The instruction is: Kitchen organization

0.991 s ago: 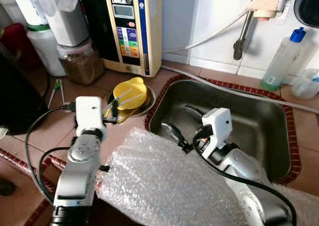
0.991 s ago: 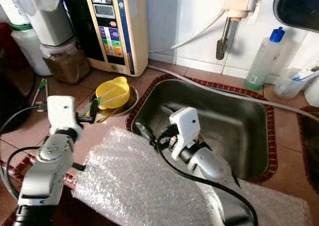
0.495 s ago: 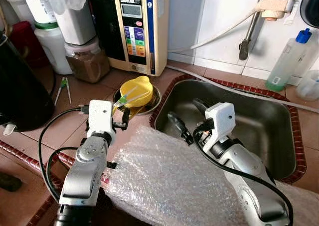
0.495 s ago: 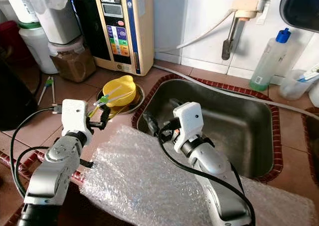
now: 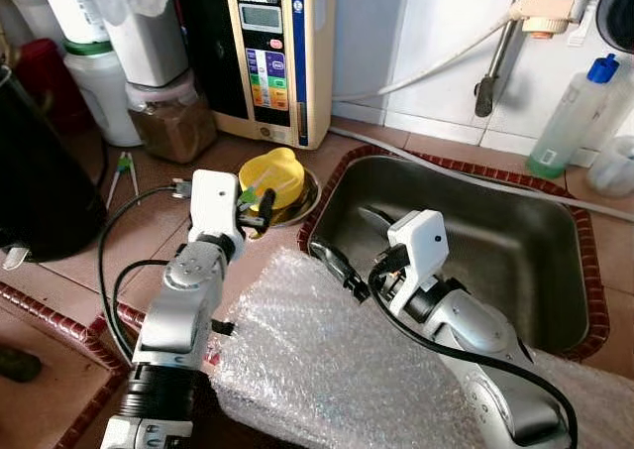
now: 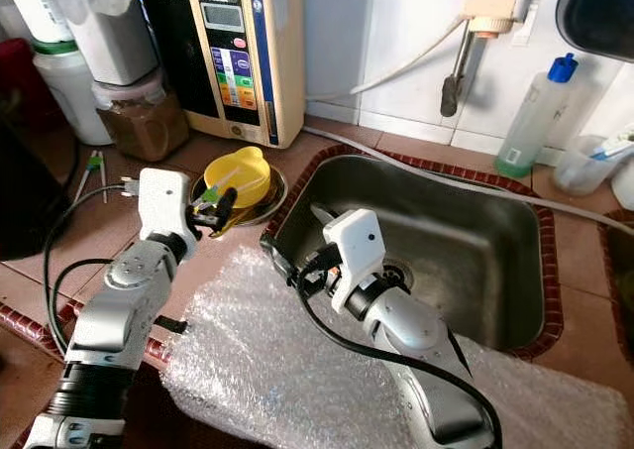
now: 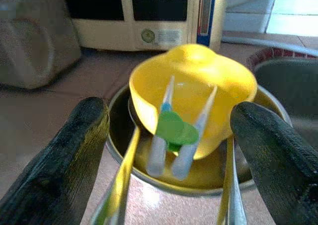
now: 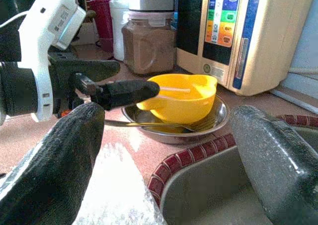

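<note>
A yellow plastic cup (image 5: 273, 174) sits in a small steel bowl (image 5: 301, 204) on the tiled counter, left of the sink. The cup holds two white sticks joined by a green piece (image 7: 172, 129). Gold-coloured cutlery (image 7: 119, 185) leans in the bowl. My left gripper (image 5: 260, 207) is open and right at the bowl's near rim, its fingers (image 7: 74, 135) spread either side of the cup without touching it. My right gripper (image 5: 353, 243) is open over the sink's near left corner, pointing toward the bowl, with nothing between its fingers (image 8: 64, 150).
The steel sink (image 5: 515, 241) lies to the right. Bubble wrap (image 5: 327, 370) covers the near counter edge. At the back stand a water ioniser (image 5: 274, 53), a brown-powder jar (image 5: 170, 122) and a blue-capped bottle (image 5: 573, 112). A black appliance (image 5: 40, 181) stands at left.
My left gripper has advanced up to the bowl and yellow cup. The right gripper has shifted left toward the sink's near corner. The camera has also moved.
</note>
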